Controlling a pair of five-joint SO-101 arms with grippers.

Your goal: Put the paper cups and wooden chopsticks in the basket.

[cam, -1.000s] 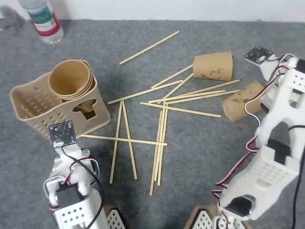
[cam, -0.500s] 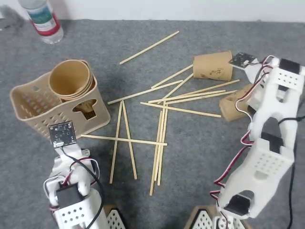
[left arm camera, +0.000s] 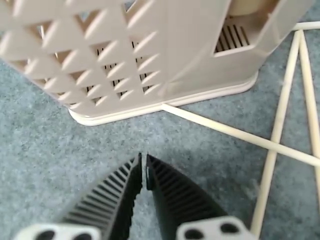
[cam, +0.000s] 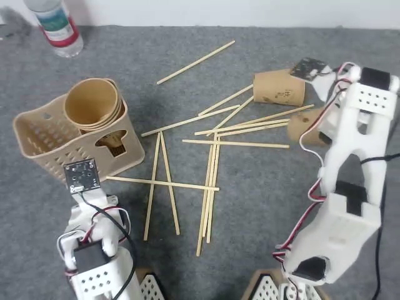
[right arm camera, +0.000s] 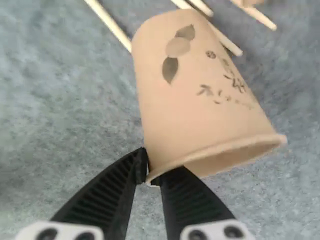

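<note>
The tan basket (cam: 37,134) stands at the left with nested paper cups (cam: 92,103) upright in it. Several wooden chopsticks (cam: 212,181) lie scattered over the grey mat. One paper cup (cam: 279,87) lies on its side at the right. A second paper cup (cam: 301,128) lies just nearer, partly under the right arm. In the right wrist view my right gripper (right arm camera: 152,172) is pinched on the rim of this cup (right arm camera: 200,100). My left gripper (left arm camera: 144,167) is shut with nothing in it, just in front of the basket wall (left arm camera: 150,60), with a chopstick (left arm camera: 235,135) beside it.
A plastic bottle (cam: 57,25) stands at the back left corner. One chopstick (cam: 195,62) lies apart at the back. The left arm (cam: 94,250) sits at the front edge below the basket. A white wall borders the mat at the back.
The right arm has swung left and toward the back. The nearer cup has shifted left with it, and a chopstick beside it has turned slightly. The left arm has kept still.
</note>
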